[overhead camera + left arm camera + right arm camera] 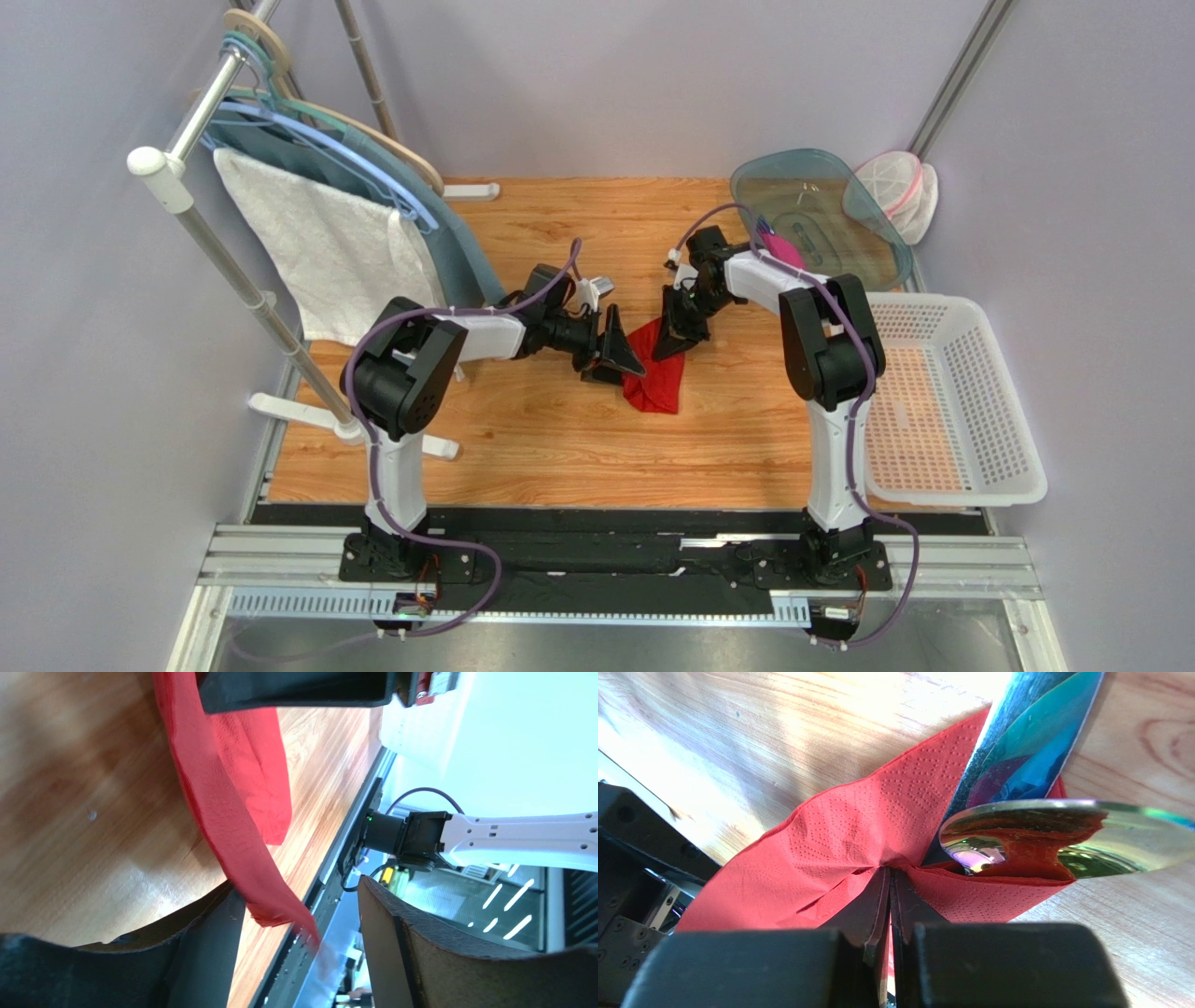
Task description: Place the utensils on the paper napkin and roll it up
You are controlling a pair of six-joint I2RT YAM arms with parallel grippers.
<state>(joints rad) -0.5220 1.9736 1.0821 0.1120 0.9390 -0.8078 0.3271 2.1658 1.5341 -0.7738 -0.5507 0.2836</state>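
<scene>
red paper napkin (829, 847) around utensils (1046, 836)

Top view high above the paper napkin (657, 378), facing down over the whole worktop (561, 448), left wrist view close beside the napkin, right wrist view closest, all three share the napkin

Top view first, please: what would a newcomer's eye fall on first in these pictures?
The bright red napkin, crumpled mid-table between the arms. The right claw is shut on its fold, a shiny spoon tucked in the paper just beyond. The left claw stands open around a trailing edge.
</scene>
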